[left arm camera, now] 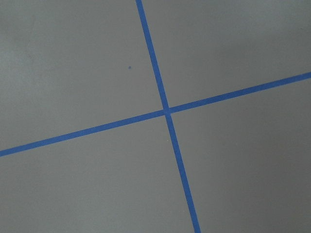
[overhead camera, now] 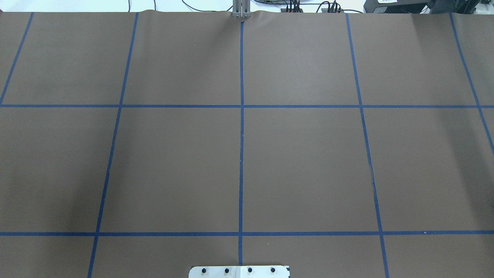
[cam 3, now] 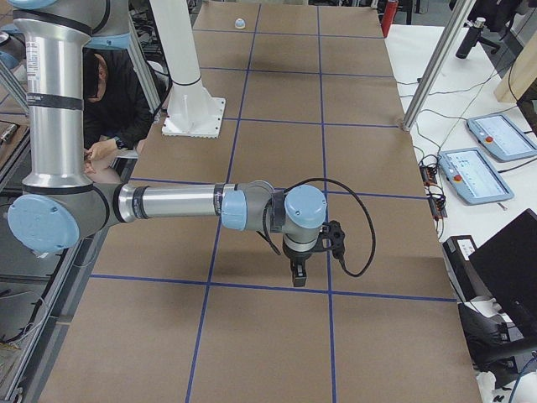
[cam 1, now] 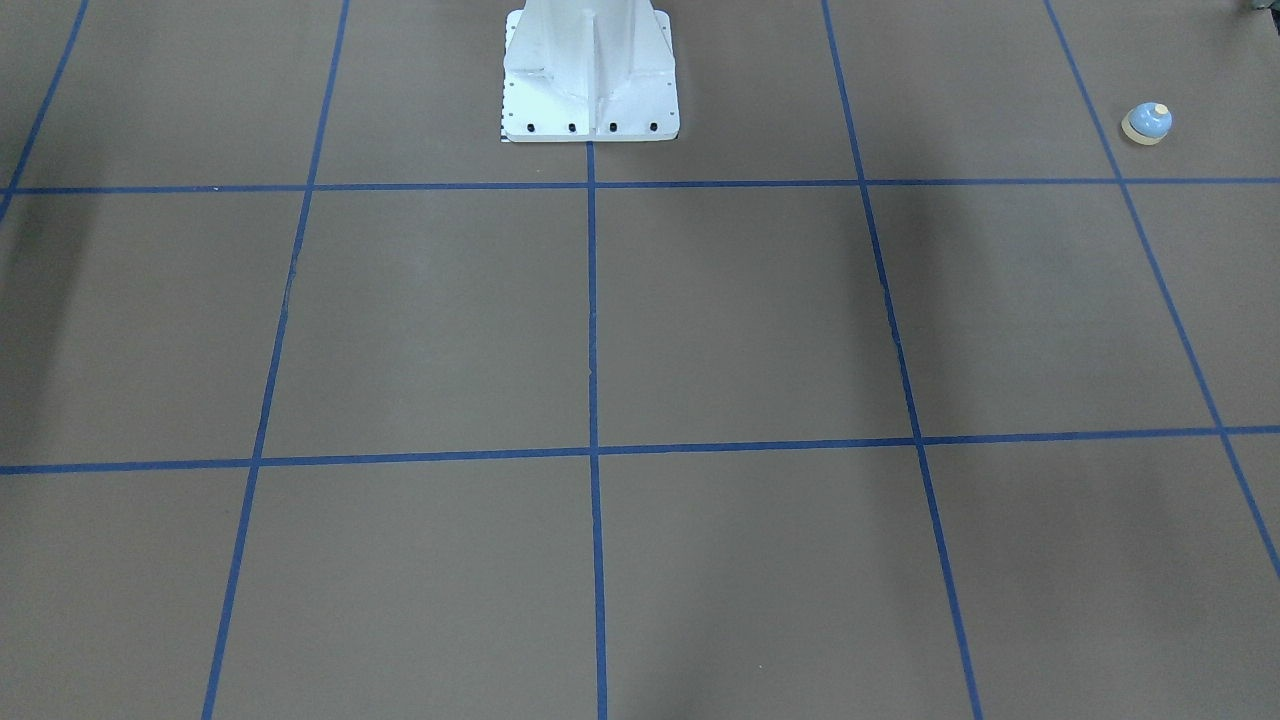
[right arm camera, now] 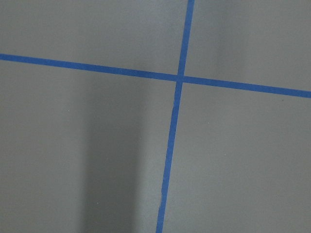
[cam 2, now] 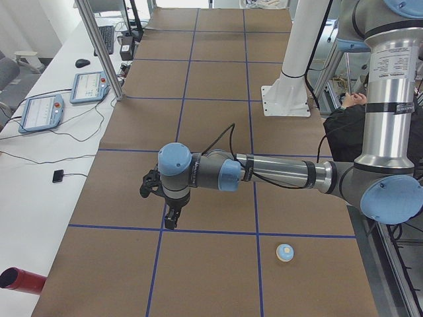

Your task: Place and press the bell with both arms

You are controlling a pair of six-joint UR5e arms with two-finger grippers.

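Exterior left view: a small blue bell (cam 2: pixel 285 251) sits alone near a corner of the brown surface (cam 2: pixel 211 72).
It stands upright at the robot's left end, on the robot's side. The left gripper (cam 2: pixel 170 220) hangs high and well away from it; the right gripper (cam 3: pixel 298 276) is well apart. Whether either gripper is spread or closed cannot be told. Picking up looks first: best close low on the base rim, sparing the button. The front-facing view shows the bell; the overhead view misses it, and wrist views show only blue tape lines (left arm camera: pixel 167 111).
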